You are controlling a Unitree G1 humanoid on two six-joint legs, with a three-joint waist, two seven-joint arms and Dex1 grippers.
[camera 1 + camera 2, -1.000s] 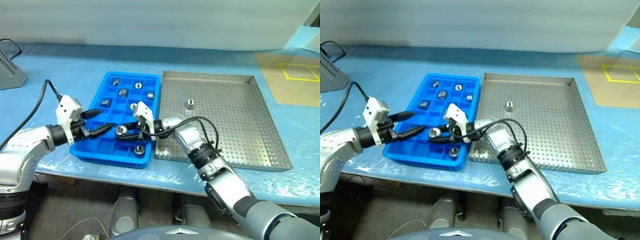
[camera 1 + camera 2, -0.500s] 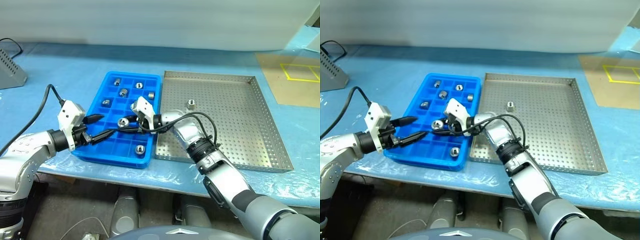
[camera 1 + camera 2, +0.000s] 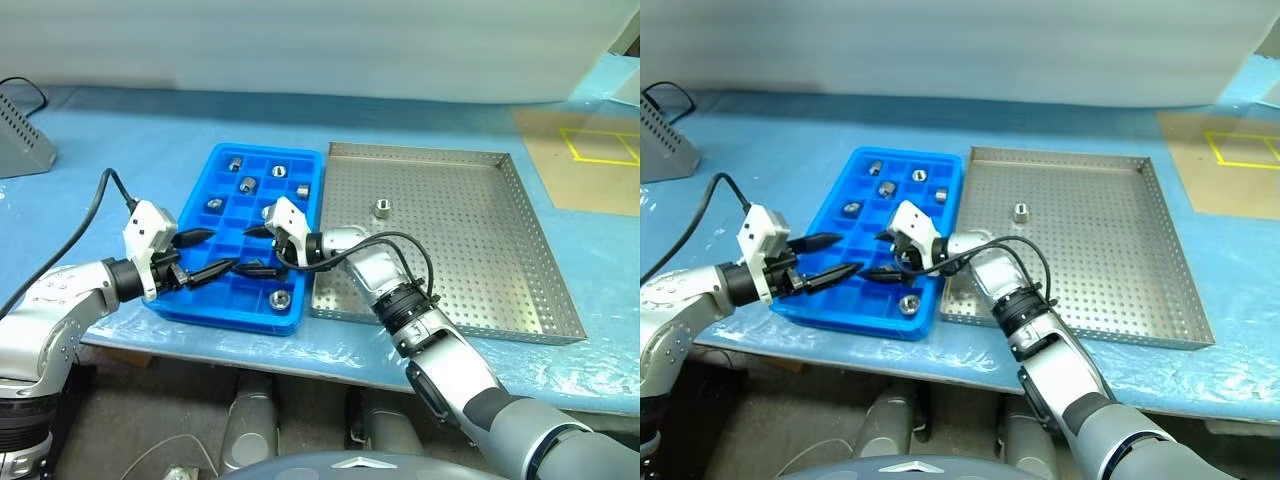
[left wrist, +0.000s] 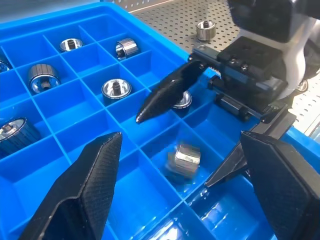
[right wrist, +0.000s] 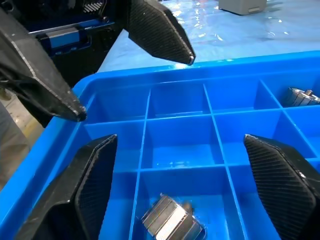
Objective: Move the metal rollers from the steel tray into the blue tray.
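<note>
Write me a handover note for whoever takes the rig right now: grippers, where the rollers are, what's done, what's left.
Right gripper: open over the blue tray, holding nothing; a metal roller lies tilted in the compartment below it.
Left gripper: open, empty, at the blue tray's near left edge.
Done: at least eight rollers can be counted in the blue tray's compartments.
Left: one roller in the steel tray, toward its far left part.

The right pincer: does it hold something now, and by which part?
Nothing is held. The right pincer is open over the blue tray, and a metal roller lies loose in a compartment beneath it.
</note>
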